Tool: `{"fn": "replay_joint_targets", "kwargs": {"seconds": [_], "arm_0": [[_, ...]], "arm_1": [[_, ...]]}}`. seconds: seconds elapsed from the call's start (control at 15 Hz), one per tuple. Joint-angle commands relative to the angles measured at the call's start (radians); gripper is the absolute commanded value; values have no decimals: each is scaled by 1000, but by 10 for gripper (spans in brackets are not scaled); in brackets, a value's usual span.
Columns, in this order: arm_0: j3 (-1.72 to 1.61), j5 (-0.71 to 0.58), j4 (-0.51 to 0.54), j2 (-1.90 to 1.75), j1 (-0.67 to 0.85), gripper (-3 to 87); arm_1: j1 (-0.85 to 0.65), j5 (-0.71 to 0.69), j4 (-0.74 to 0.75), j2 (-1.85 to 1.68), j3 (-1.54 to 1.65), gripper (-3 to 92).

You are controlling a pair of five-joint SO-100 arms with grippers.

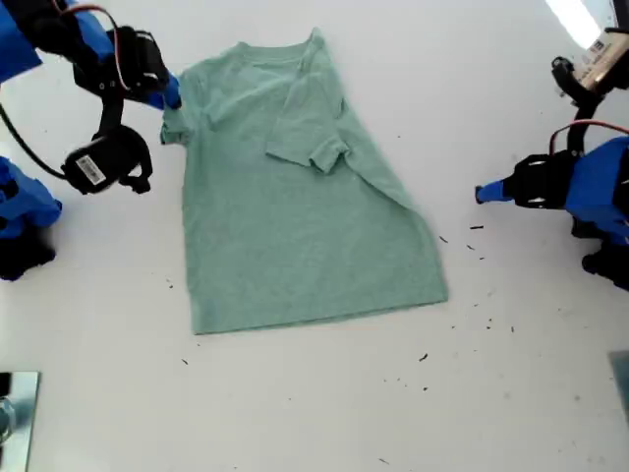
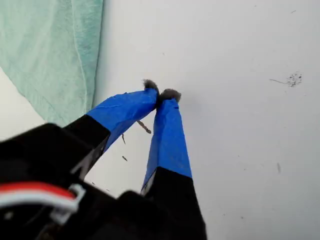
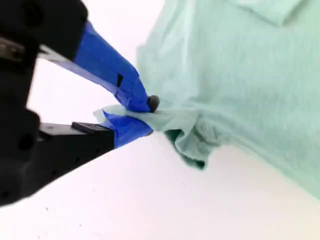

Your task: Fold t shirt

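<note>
So my second gripper (image 3: 145, 117) is pinching the t shirt's (image 1: 295, 216) sleeve edge while my first gripper (image 2: 161, 95) sits clenched, holding nothing, on the white table (image 1: 295, 413).

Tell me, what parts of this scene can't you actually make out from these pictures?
- The sleeve of the t shirt at the exterior view's left: my second gripper covers it there, and the second wrist view shows only bunched cloth.
- Underside of the folded-over sleeve: hidden by the cloth itself.
- Both arms' bases: cut off by the exterior view's edges.
- Dark specks on the table: too small to identify.
- My first gripper: shut, empty; its arm is partly out of frame.
</note>
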State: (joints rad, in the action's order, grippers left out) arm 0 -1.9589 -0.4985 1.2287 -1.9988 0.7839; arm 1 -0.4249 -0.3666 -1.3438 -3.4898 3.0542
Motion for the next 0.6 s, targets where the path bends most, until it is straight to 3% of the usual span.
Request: {"fn": "replay_joint_targets", "kwargs": {"seconds": [0.0,0.4,0.53], "arm_0": [[285,-11,101,-14,-75,-2],[465,8,-9,239,-265,-2],[666,8,-29,456,-328,-2]], "arm_1": [[2,-11,18,-9,57,26],[0,-2,18,-9,57,26],[0,2,20,-9,57,26]]}}
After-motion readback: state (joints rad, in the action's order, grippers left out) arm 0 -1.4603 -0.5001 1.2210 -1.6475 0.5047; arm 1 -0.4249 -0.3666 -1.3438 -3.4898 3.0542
